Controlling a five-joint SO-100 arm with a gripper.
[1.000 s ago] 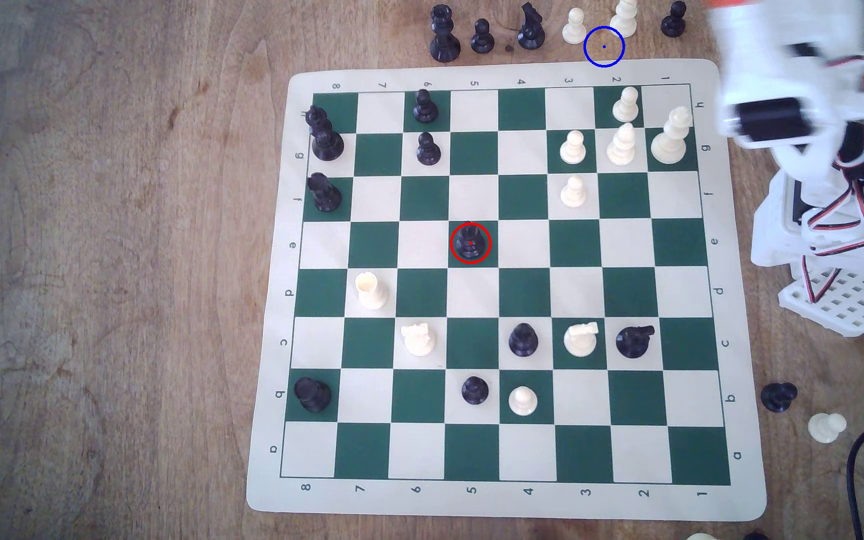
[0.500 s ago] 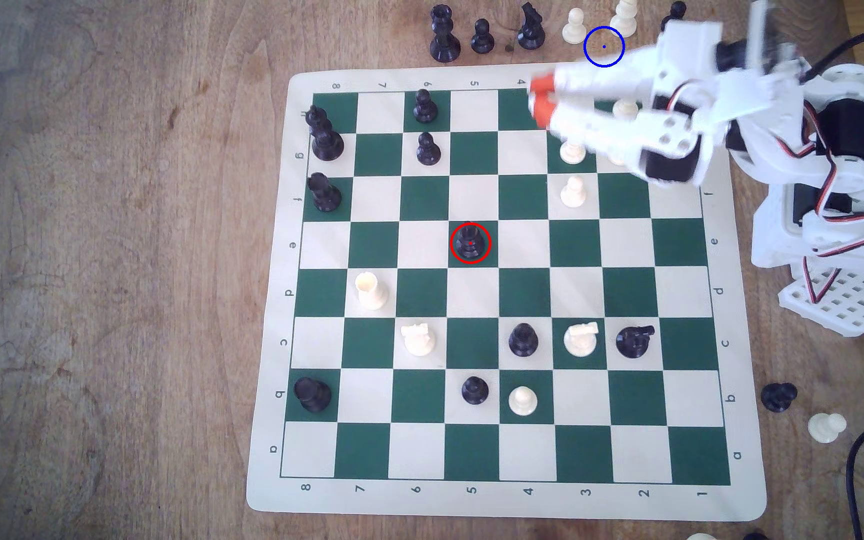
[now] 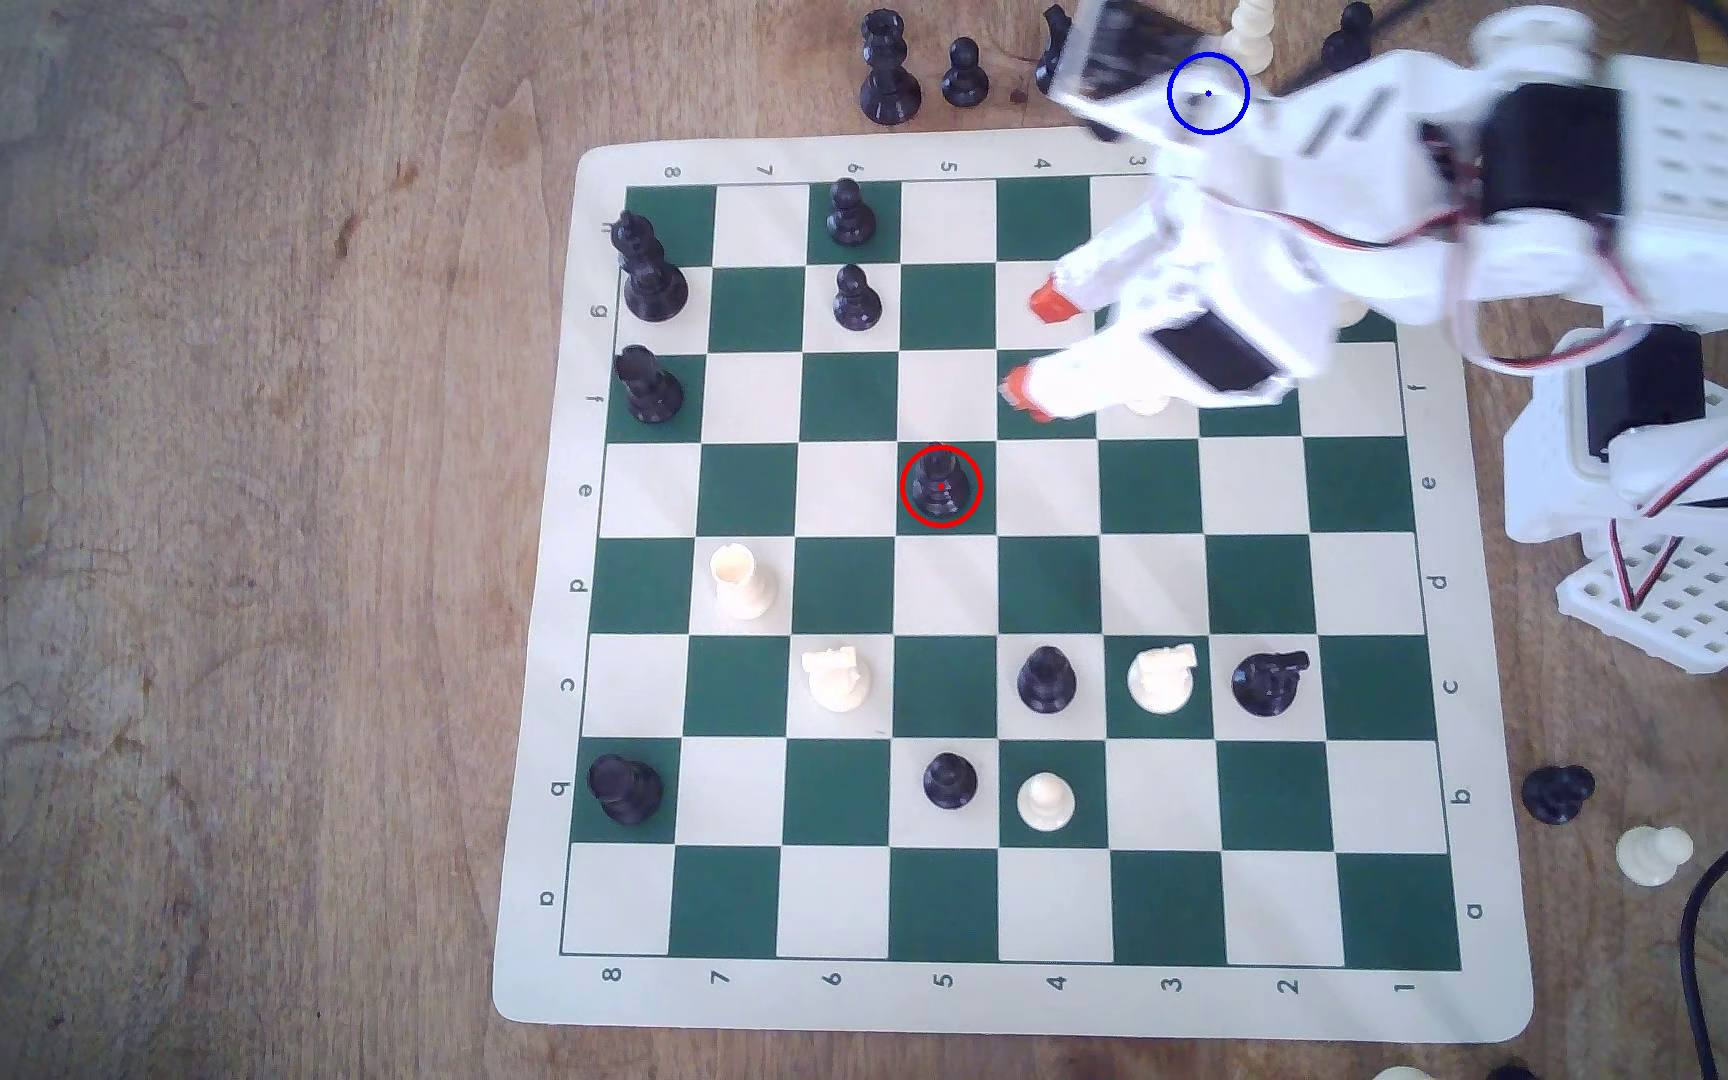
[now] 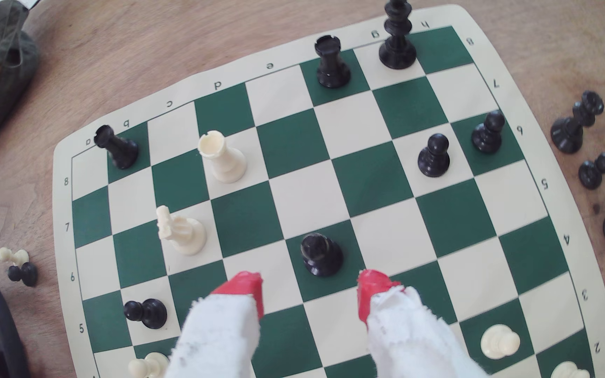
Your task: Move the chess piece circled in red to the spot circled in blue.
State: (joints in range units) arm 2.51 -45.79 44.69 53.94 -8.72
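Note:
The chess piece circled in red [image 3: 941, 486] is a black bishop-like piece standing upright on a green square near the board's middle. My gripper [image 3: 1034, 346] hovers open, up and to the exterior view's right of it, about one square away, with nothing between its red-tipped fingers [image 3: 1047, 301]. In the wrist view the same piece [image 4: 321, 254] stands just ahead of the gap of the gripper [image 4: 310, 290]. The spot circled in blue [image 3: 1208, 93] lies on the wood beyond the board's far edge, and part of my arm crosses over it.
Two black pawns [image 3: 852, 260] stand beyond the piece on the exterior view's left. A white rook [image 3: 740, 582], a white knight [image 3: 836, 677] and a black pawn [image 3: 1047, 680] stand nearer. Captured pieces [image 3: 886, 68] line the far edge. The arm's base [image 3: 1670, 467] sits to the right.
The arm has swung from the exterior view's right edge out over the board toward the red-circled piece. The fingers have spread wider. No piece has moved.

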